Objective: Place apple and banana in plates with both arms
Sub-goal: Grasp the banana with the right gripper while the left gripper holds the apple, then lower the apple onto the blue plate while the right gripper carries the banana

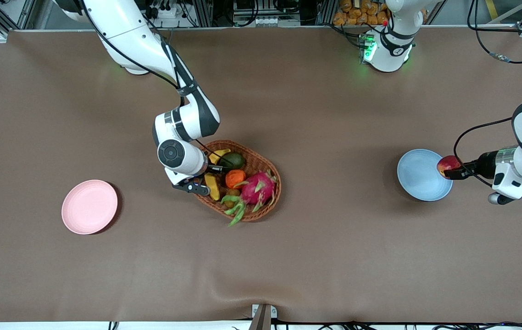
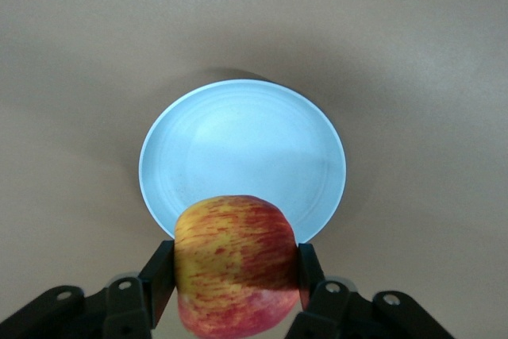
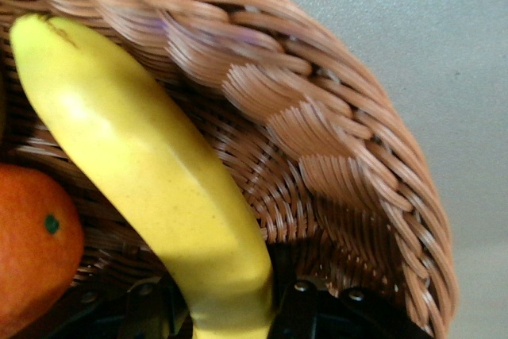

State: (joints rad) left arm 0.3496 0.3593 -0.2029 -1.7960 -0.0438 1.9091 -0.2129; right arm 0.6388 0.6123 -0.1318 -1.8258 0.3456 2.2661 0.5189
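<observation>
The pink plate (image 1: 89,206) is lying nearest the camera, toward the right arm's end, empty; the blue plate (image 1: 424,175) is waiting under the left gripper (image 1: 449,170), which is clamping the apple (image 1: 447,164) over its rim; the right gripper (image 1: 199,183) is reaching into the basket (image 1: 268,172), its fingers closing round the banana (image 3: 151,180), whose long axis is running away from it along the weave.

My left gripper (image 2: 236,275) clamps the apple (image 2: 236,263), a black finger (image 2: 159,275) pressed to each side; red streaks over yellow skin show in my view; the pale blue plate (image 2: 242,148) lies on the brown table (image 2: 79,53) below, the apple overlapping its rim.
</observation>
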